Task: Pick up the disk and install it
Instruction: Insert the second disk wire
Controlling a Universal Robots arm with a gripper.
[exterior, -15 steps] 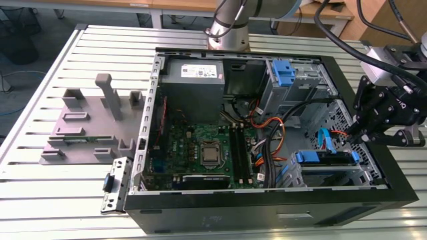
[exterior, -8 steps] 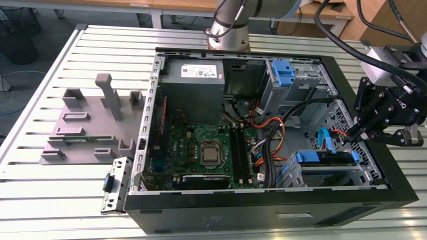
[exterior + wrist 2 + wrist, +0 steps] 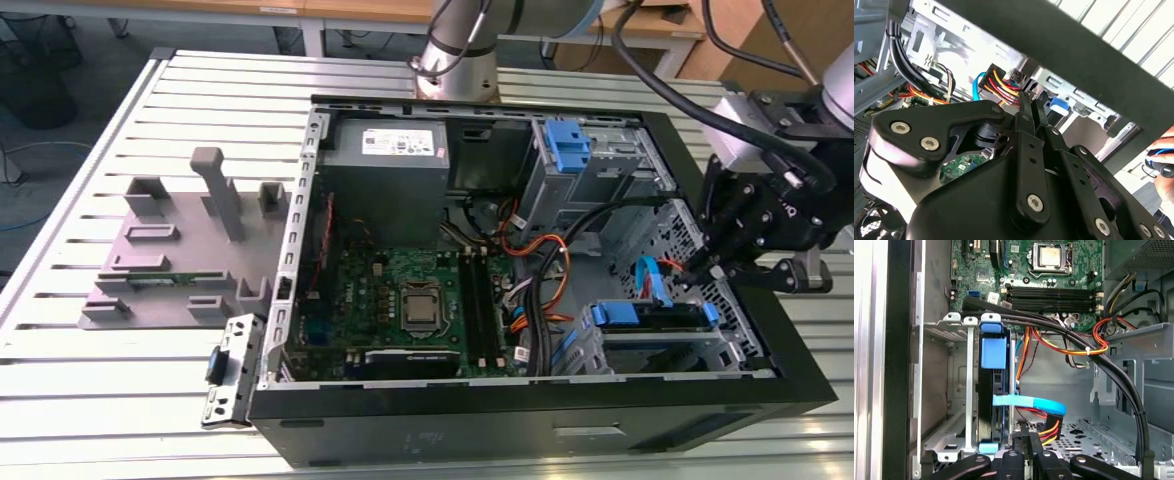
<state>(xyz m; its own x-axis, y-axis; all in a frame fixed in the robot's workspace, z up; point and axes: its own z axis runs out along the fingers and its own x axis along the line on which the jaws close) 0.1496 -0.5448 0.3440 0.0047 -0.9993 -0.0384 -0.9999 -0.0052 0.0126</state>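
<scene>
One disk (image 3: 988, 405) beside closed fingers (image 3: 1024, 437).

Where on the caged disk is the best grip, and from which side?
Probably the blue tab at the exposed edge of the disk, coming from the open side of the case: it stands on edge in the cage, so its flat faces are walled in.

Grey power supply (image 3: 387, 150) sits above the green motherboard (image 3: 400, 300).
</scene>
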